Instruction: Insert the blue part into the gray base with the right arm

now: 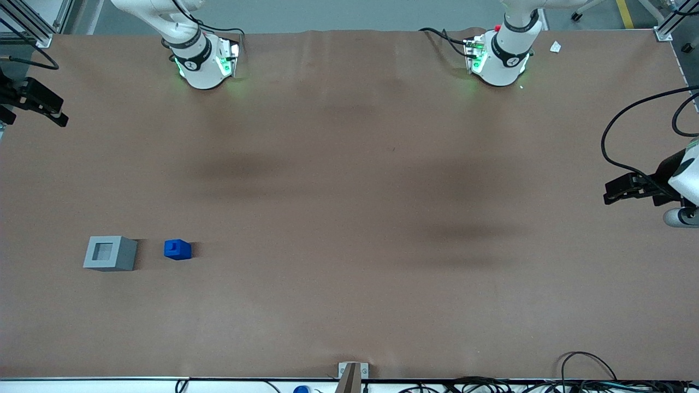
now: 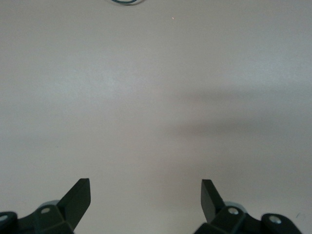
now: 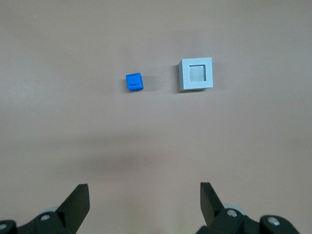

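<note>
The blue part (image 1: 177, 249) lies on the brown table, its raised step up. The gray base (image 1: 110, 253) stands close beside it with its square socket facing up and empty. Both also show in the right wrist view, the blue part (image 3: 134, 81) and the gray base (image 3: 196, 74), a small gap between them. My right gripper (image 3: 145, 187) is open and empty, held high above the table. In the front view the gripper (image 1: 54, 112) is at the working arm's end of the table, farther from the camera than both parts.
The two arm bases (image 1: 205, 63) (image 1: 499, 57) stand at the table's edge farthest from the camera. A metal bracket (image 1: 352, 374) and loose cables (image 1: 584, 376) lie along the nearest edge. A small white scrap (image 1: 555, 47) lies near the parked arm's base.
</note>
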